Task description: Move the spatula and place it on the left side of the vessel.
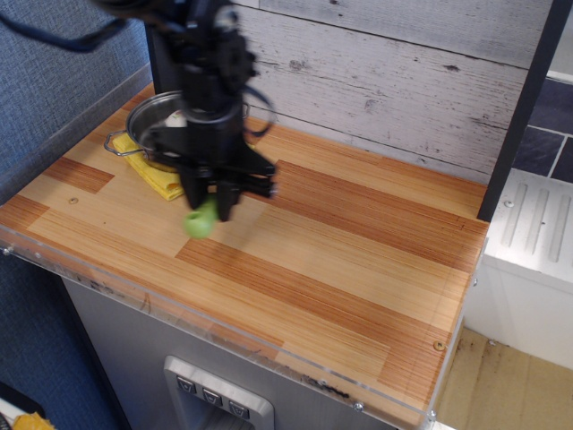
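My gripper (215, 204) is shut on the spatula (201, 219) and holds it above the wooden counter. Only the lime-green handle end shows below the fingers; the grey blade is hidden inside the gripper. The steel vessel (148, 134) stands at the back left on a yellow cloth (159, 182), mostly hidden behind my arm, with one wire handle (116, 141) showing on its left. The spatula hangs to the right and front of the vessel.
A whitewashed plank wall (376, 63) runs along the back. A dark post (524, 107) stands at the right rear. The counter (340, 260) has a clear plastic lip along its front edge (224, 331). A blue fabric wall (54, 81) is on the left.
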